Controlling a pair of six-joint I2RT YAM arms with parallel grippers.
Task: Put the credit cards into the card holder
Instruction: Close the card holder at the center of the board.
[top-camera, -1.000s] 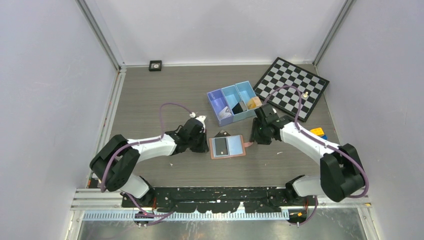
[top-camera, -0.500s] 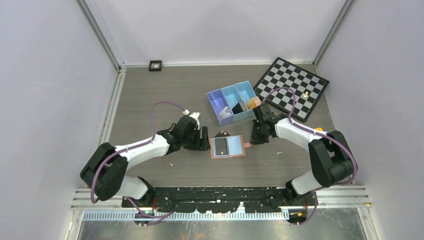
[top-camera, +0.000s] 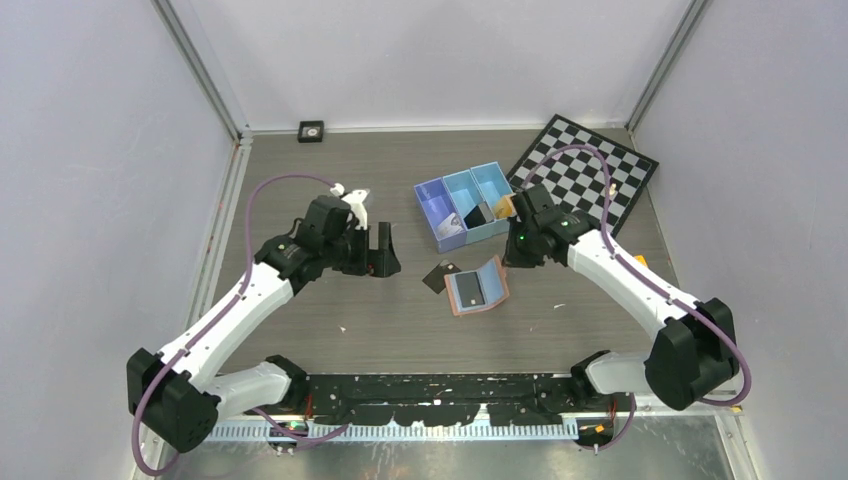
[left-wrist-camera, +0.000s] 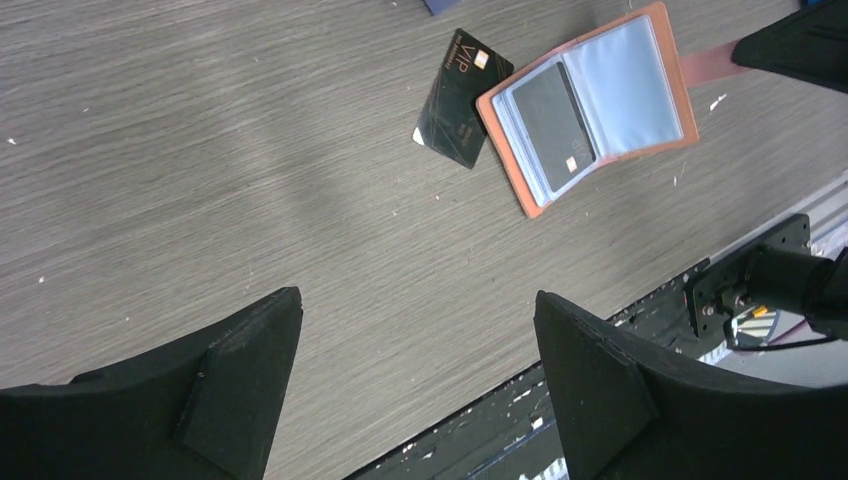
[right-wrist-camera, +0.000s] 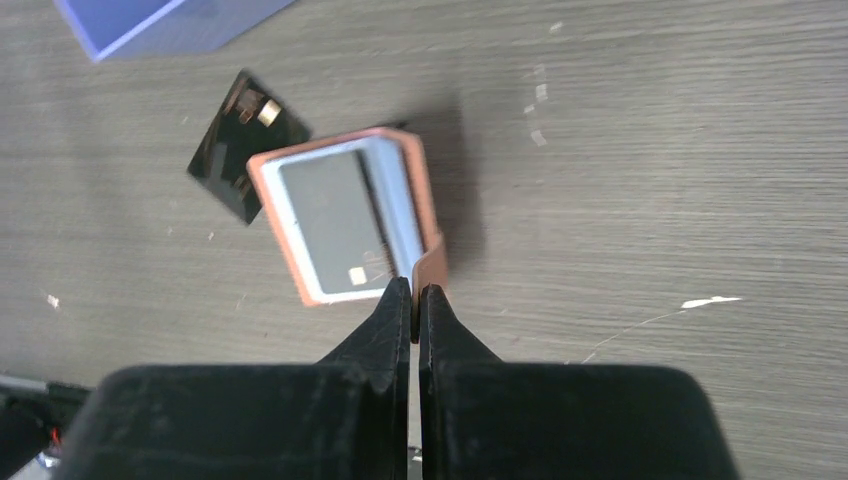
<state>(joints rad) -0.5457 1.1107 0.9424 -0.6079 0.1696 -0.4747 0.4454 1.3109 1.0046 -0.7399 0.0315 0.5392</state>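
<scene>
Clamping the card holder (right-wrist-camera: 402, 205) by its tab, the right gripper (right-wrist-camera: 413, 296) pinches tight; the left gripper (left-wrist-camera: 415, 305) gapes, fingers wide apart, a credit card (left-wrist-camera: 462, 97) beyond them

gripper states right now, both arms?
Left gripper: open, holding nothing.
Right gripper: closed, pinching the snap tab of the card holder.

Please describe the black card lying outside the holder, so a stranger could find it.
Just in front of the blue three-compartment bin lies the open salmon card holder. The loose black card lies flat on the table at its left edge, as seen from above. A second black card sits inside the holder's sleeve.
</scene>
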